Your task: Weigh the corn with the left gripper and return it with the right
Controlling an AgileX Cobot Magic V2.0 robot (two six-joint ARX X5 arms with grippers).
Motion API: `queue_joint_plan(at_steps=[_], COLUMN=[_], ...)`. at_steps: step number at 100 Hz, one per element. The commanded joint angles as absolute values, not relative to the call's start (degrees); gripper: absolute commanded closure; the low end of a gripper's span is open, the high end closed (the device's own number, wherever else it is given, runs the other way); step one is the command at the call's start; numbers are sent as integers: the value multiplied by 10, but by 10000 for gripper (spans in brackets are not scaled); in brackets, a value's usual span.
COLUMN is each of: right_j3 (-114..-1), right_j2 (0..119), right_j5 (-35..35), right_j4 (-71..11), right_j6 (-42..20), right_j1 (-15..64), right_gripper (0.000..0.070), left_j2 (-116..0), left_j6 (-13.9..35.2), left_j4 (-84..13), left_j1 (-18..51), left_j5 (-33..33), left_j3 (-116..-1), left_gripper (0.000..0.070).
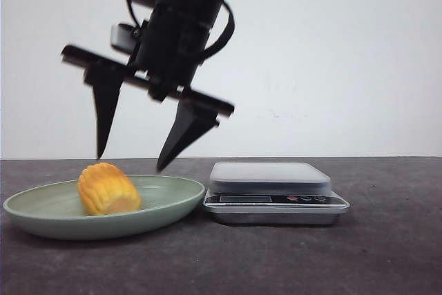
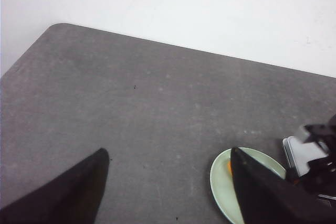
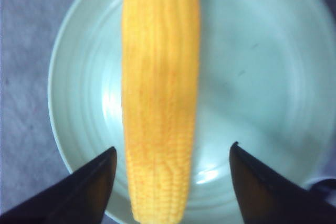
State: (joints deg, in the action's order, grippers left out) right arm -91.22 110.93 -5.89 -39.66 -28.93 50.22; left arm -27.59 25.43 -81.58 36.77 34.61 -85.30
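The corn [image 1: 107,189], a yellow-orange cob piece, lies in a pale green plate [image 1: 41,215] at the left. My right gripper [image 1: 131,162] hangs open just above it, its tips over the plate. In the right wrist view the corn [image 3: 160,103] lies lengthwise on the plate [image 3: 252,77], between my right gripper's [image 3: 173,148] spread fingers and apart from both. My left gripper [image 2: 169,151] is open and empty, high over bare table; it does not show in the front view. A sliver of the corn [image 2: 229,167] shows beside one left finger.
A silver scale [image 1: 269,174] with a flat grey platform stands right of the plate, almost touching it. It shows in the left wrist view [image 2: 302,156], partly behind the right arm [image 2: 320,150]. A white wall runs along the table's far edge.
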Motion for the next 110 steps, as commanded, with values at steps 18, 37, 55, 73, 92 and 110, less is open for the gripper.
queue_joint_plan(at_steps=[18,37,55,73,92,110], right_j3=[-924,-922,-888,-800,-765,-765], right_j2=[945,823,730,635,589,581], right_j5=[88,187,195,196,196,195], right_j4=[-379,-343,-297,-222,-262,-296], right_j6=[-195,-76,-20,27,36,36], right_j1=[547,604,642,672,679,679], right_gripper=[693,693,693,693,693,693], left_j2=[-279,-279,-279,-279,-279,-279], left_j6=[251,251,252,297,339,338], left_j4=[-843,-843,-843,-843,-843,-843], left_j1=[371,371,371,371,371,371], left_j5=[347,347,347,347,347,347], left_j3=[-861,-861,-861,-861,-861,-861], left_gripper=[508,700,700,700,700,700])
